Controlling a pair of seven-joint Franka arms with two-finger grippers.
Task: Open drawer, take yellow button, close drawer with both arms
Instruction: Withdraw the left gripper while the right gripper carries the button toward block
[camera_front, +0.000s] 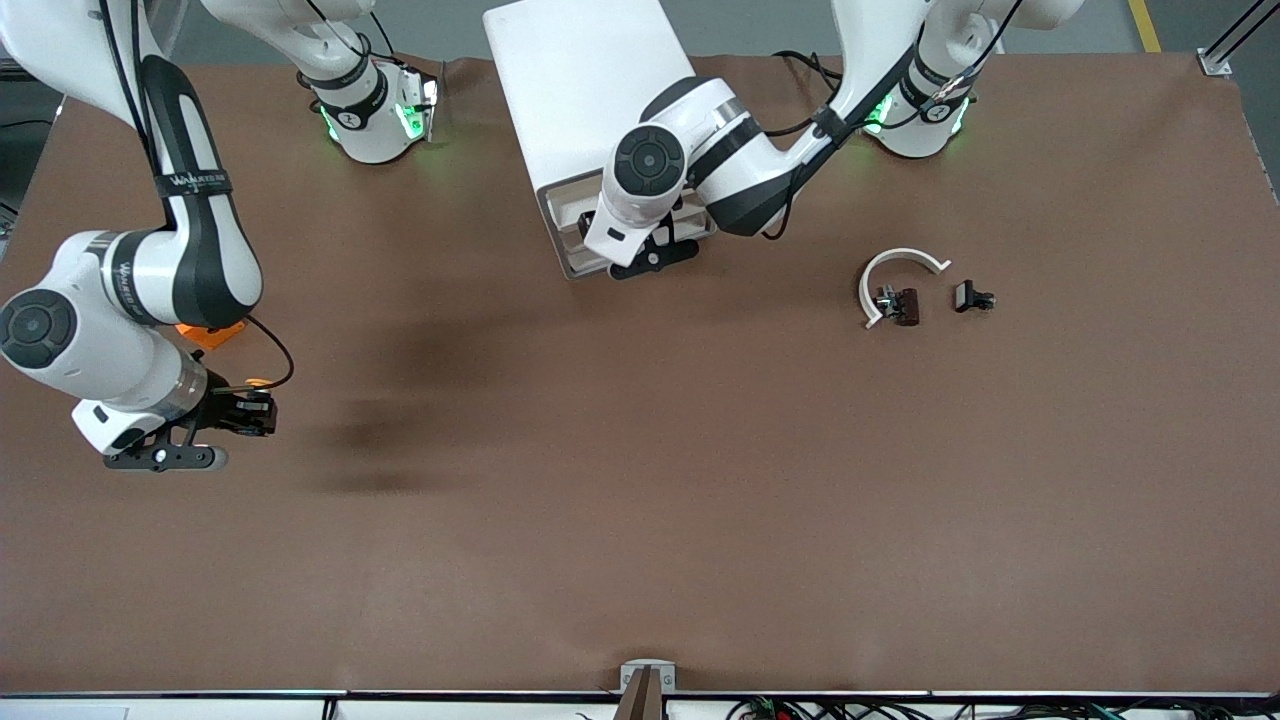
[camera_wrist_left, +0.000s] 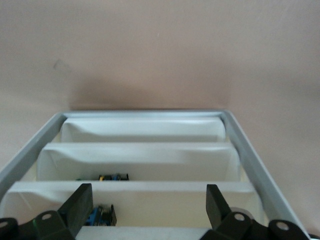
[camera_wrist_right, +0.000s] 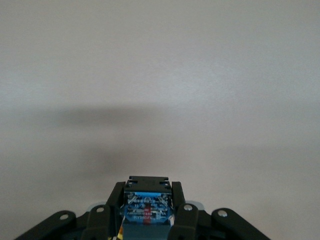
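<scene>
The white cabinet (camera_front: 590, 90) stands at the robots' edge of the table, midway between the arms. My left gripper (camera_front: 652, 248) hangs open in front of its drawer fronts. In the left wrist view the fingers (camera_wrist_left: 80, 205) stand wide apart, with nothing between them. They straddle the uppermost drawer's cream rim (camera_wrist_left: 145, 234). The lower fronts step out under it, and small blue and black parts (camera_wrist_left: 102, 215) show in the gaps. My right gripper (camera_front: 255, 412) is over the mat at the right arm's end. It is shut on the button (camera_wrist_right: 147, 197), a black body with a blue face.
An orange block (camera_front: 212, 335) lies partly under the right arm. Toward the left arm's end lie a white curved piece (camera_front: 900, 270), a dark part (camera_front: 903, 306) and a small black clip (camera_front: 972, 297). The brown mat (camera_front: 640, 480) covers the table.
</scene>
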